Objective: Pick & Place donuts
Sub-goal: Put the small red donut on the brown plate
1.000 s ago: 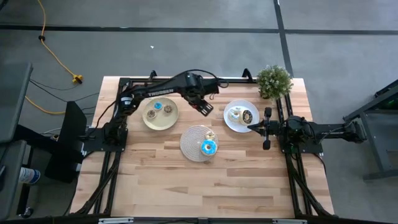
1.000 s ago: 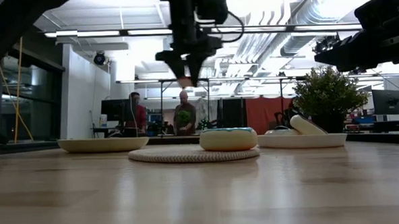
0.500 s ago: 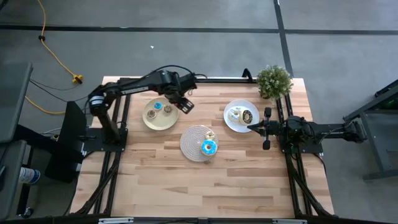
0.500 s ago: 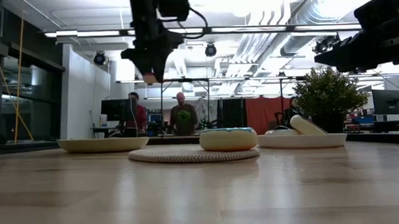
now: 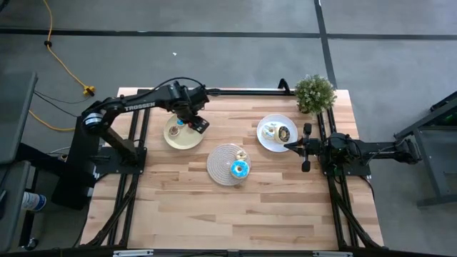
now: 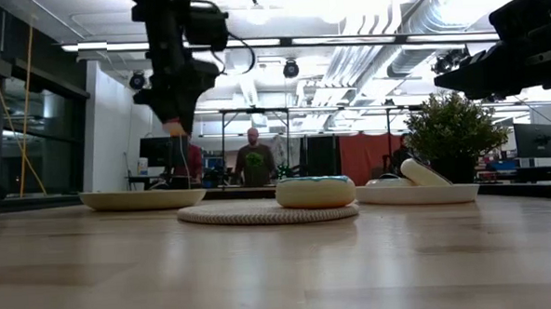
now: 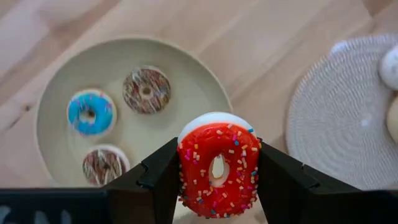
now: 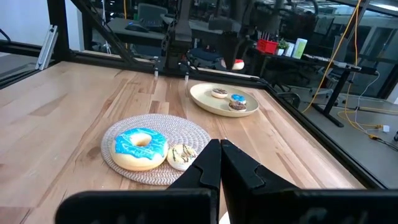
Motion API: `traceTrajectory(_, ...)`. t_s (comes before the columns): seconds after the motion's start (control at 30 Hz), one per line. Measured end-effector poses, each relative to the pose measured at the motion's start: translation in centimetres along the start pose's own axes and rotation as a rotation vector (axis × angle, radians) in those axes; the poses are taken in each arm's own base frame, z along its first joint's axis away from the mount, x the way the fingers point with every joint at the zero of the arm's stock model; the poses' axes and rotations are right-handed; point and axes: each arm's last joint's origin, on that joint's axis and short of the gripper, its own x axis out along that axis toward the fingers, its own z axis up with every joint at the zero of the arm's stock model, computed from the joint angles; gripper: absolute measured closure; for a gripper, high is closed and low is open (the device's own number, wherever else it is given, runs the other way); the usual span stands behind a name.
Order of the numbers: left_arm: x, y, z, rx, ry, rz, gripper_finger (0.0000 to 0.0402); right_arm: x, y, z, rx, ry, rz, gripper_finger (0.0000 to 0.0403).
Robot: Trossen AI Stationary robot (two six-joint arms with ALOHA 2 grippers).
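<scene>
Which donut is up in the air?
The red sprinkled donut. The left gripper holds it upright between its fingers above the tan plate; every other donut lies on a plate or mat.

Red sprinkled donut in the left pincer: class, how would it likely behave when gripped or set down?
The red donut probably stays stiff: it holds its ring shape between the left pincer's fingers. Held on edge, it may roll or topple if released so onto the tan plate.
</scene>
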Motion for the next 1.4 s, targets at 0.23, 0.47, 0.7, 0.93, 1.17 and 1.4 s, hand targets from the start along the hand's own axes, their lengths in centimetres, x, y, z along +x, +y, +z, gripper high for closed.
traceTrajectory(0.23, 2.2, 0.9, -1.1, -0.013, 0.064, 0.019, 0.0227, 0.0, 0.0, 0.0, 0.000, 0.000, 0.000, 0.0402)
traceTrajectory(0.47, 4.2, 1.6, -2.0, -0.026, 0.089, 0.022, 0.0227, 0.0, 0.0, 0.0, 0.000, 0.000, 0.000, 0.0402)
traceTrajectory(0.7, 5.6, 2.6, -2.7, -0.048, 0.089, 0.002, 0.0227, 0.0, 0.0, 0.0, 0.000, 0.000, 0.000, 0.0402)
traceTrajectory(0.93, 6.9, 3.9, -3.4, -0.085, 0.077, -0.001, 0.0227, 0.0, 0.0, 0.0, 0.000, 0.000, 0.000, 0.0402)
traceTrajectory(1.17, 7.3, 4.8, -3.5, -0.105, 0.073, -0.005, 0.0227, 0.0, 0.0, 0.0, 0.000, 0.000, 0.000, 0.0402)
traceTrajectory(1.4, 7.3, 5.8, -3.1, -0.104, 0.058, 0.014, 0.0227, 0.0, 0.0, 0.0, 0.000, 0.000, 0.000, 0.0402)
